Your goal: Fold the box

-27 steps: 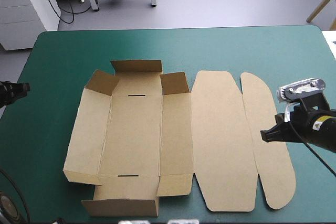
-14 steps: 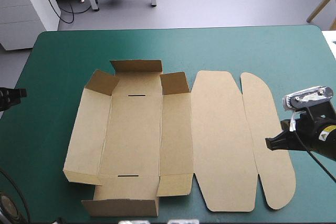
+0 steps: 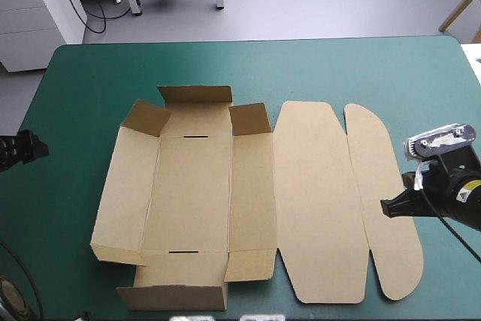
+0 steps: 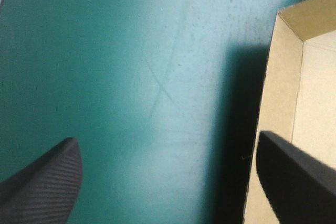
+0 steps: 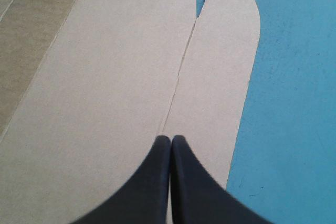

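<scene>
Two sets of black fin-shaped jaws flanked the brown cut-board box [image 3: 194, 193], which lay mid-way across the teal-green tabletop [image 3: 316, 65], walls partly raised and rounded lid panels flat. Nearest, the right jaws were pressed together above the outer lid panel [image 3: 376, 171], having drawn back toward the near edge since just before. Farther off, the left jaws stood spread, shifted slightly nearer beside the left wall [image 3: 128, 186]. Judgement: the left arm was lining up on that wall; tucking had not begun.

The left arm pokes in low from its side, its black fin-fingered left gripper [image 4: 167, 139] spread wide. Opposite, the black right gripper [image 5: 171, 139] is pinched into one pointed arch, angled downward.
</scene>
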Action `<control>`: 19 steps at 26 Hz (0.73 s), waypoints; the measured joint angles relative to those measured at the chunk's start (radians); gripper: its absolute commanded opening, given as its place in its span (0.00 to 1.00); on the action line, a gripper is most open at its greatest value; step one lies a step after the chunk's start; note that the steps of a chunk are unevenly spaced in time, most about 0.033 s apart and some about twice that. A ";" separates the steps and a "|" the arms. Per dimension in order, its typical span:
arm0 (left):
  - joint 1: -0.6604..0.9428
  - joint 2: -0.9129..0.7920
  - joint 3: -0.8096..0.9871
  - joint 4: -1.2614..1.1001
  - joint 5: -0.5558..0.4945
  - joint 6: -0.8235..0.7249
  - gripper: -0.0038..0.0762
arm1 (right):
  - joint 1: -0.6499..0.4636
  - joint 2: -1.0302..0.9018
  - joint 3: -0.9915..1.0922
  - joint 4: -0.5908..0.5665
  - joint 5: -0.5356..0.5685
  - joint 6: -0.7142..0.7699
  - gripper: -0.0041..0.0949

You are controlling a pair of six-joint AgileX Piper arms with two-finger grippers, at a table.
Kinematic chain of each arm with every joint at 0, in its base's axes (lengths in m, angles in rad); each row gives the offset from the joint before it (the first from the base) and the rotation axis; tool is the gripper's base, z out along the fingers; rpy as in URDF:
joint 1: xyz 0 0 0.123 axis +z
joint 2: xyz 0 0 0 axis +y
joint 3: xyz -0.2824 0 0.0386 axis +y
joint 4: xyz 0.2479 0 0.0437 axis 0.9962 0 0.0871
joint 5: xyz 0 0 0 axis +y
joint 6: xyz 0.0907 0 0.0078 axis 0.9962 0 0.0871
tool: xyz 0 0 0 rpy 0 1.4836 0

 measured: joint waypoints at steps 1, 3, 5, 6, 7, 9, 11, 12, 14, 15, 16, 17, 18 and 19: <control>0.000 0.000 0.046 -0.021 -0.003 0.010 0.86 | -0.001 0.000 0.000 0.000 0.000 -0.006 0.02; 0.000 0.000 0.144 -0.077 -0.007 0.051 0.86 | -0.001 0.000 0.000 0.000 0.000 -0.009 0.02; 0.000 0.000 0.205 -0.112 -0.009 0.088 0.86 | -0.001 0.000 0.000 0.000 0.000 -0.012 0.02; 0.000 0.000 0.238 -0.128 -0.013 0.100 0.86 | -0.001 0.000 0.000 0.000 0.000 -0.013 0.02; 0.000 0.000 0.270 -0.136 -0.021 0.109 0.86 | -0.001 0.000 0.000 0.000 0.000 -0.013 0.02; 0.000 0.000 0.329 -0.150 -0.051 0.120 0.86 | -0.002 0.000 0.000 0.000 0.000 -0.013 0.02; 0.000 0.000 0.377 -0.155 -0.071 0.141 0.86 | -0.002 0.000 0.000 0.000 -0.001 -0.013 0.02; 0.000 0.000 0.401 -0.158 -0.078 0.154 0.86 | -0.002 0.000 0.000 0.000 -0.001 -0.013 0.02; 0.000 0.000 0.439 -0.170 -0.083 0.179 0.86 | -0.003 0.000 0.000 0.000 -0.002 -0.013 0.02; 0.000 0.000 0.458 -0.180 -0.084 0.192 0.86 | -0.003 0.000 0.000 0.000 -0.003 -0.013 0.02; 0.000 0.000 0.476 -0.189 -0.084 0.203 0.86 | -0.003 0.000 0.000 0.000 -0.004 -0.013 0.02; 0.000 0.000 0.492 -0.204 -0.084 0.217 0.86 | -0.003 0.000 0.000 0.000 -0.004 -0.014 0.02; 0.000 0.000 0.507 -0.217 -0.084 0.232 0.86 | -0.003 0.000 0.000 0.000 -0.004 -0.014 0.02; 0.000 0.000 0.532 -0.237 -0.078 0.257 0.86 | -0.003 0.000 0.000 0.000 -0.004 -0.014 0.02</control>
